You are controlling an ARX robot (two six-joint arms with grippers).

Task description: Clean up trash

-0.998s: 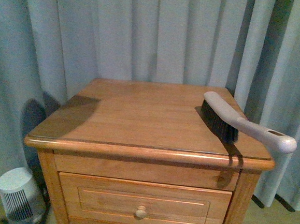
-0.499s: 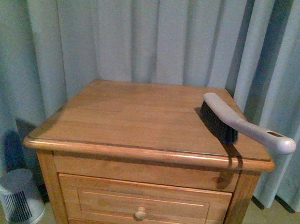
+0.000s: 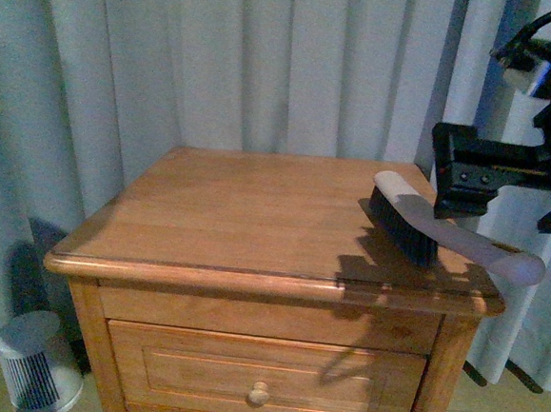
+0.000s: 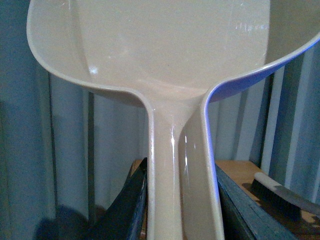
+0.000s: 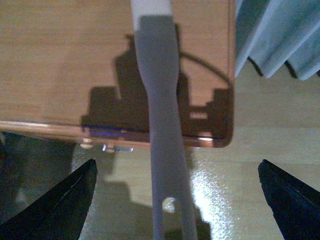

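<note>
- right gripper [image 5: 176,167]: jaws are standing wide, straddling the brush handle [image 5: 162,125] without touching it. I'm lining up where the handle is overhanging the nightstand [image 3: 256,214] edge, so the fingers can close without hitting wood.
- left gripper [image 4: 182,200]: jaws are clamping the dustpan [image 4: 150,45] by its stem, scoop facing away. I'm judging it's staged to catch sweepings.
- bristles are resting on the top, near the right-hand edge.
- trash: I'm not seeing it in any view, so I can't place it.
- I'm reading this as the brush-pickup step.
</note>
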